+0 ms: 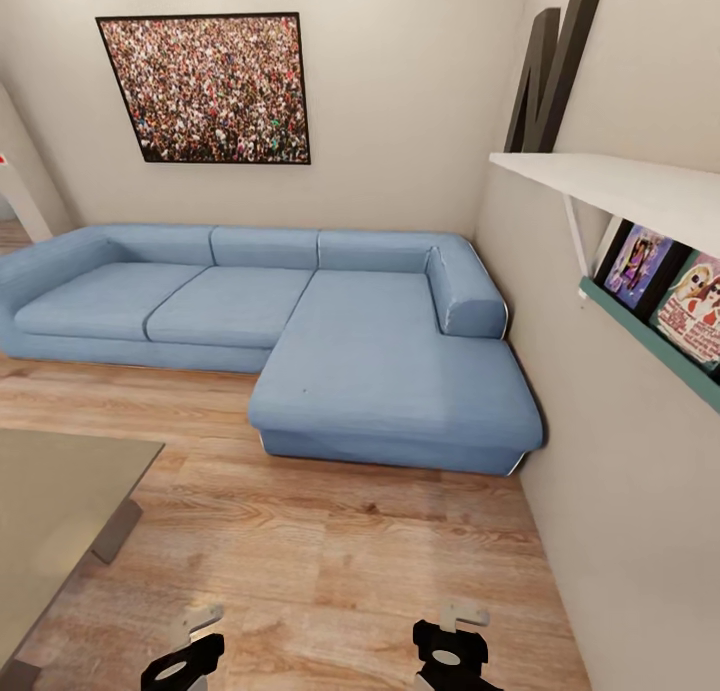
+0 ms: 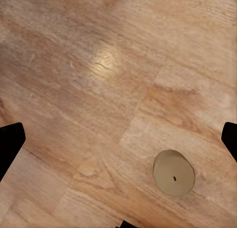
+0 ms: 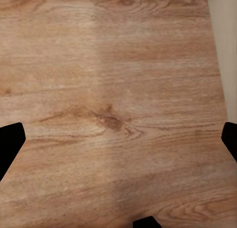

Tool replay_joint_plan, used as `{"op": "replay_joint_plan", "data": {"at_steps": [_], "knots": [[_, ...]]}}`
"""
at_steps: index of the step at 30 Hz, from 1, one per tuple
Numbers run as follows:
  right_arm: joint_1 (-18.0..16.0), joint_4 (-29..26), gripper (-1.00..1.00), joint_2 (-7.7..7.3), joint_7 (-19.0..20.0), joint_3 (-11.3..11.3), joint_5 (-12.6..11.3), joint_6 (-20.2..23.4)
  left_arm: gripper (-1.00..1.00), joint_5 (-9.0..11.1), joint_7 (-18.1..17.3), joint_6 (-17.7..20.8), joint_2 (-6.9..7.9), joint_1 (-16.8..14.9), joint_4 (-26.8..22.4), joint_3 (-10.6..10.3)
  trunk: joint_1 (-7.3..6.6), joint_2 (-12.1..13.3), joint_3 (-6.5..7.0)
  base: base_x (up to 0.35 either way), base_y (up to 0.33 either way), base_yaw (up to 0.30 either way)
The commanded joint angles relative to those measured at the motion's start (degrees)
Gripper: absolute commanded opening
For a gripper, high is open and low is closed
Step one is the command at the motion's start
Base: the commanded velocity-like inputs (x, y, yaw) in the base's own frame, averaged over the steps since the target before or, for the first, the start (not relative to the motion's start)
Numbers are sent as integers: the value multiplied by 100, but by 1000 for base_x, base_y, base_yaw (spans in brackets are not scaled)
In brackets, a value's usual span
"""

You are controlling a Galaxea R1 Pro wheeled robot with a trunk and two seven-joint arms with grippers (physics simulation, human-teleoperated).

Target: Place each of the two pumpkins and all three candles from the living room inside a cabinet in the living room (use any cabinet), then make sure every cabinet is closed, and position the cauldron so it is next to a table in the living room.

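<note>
On grainy wood planks (image 2: 98, 89) a stubby round candle (image 2: 173, 173) stands beneath the left gripper's (image 2: 118, 139) parted fingers.

Counting the things in the room

There is one candle (image 2: 173, 173) on the floor (image 2: 98, 89), one blue sofa (image 1: 300, 321), one bench (image 1: 50, 491) at the near left, one crowd picture (image 1: 205, 88) on the far wall, two shelves on the right wall, and two grippers, left (image 1: 185, 656) and right (image 1: 450, 651).

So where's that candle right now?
The candle stands upright on the wooden floor in the left wrist view, below the open left gripper, nothing else touching it.
</note>
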Motion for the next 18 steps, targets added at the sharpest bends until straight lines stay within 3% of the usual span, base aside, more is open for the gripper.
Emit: {"op": "replay_joint_plan", "data": {"at_steps": [1,18], "knots": [[-4,1,100,0,-20,43,-59,-29,100,49,21,-14,2,-2,-2,-50,22,-44,-23,0,0,0],[-4,-1,100,0,-25,33,-67,-294,100,49,13,-85,-7,7,-2,-50,396,-726,-329,0,0,0]]}}
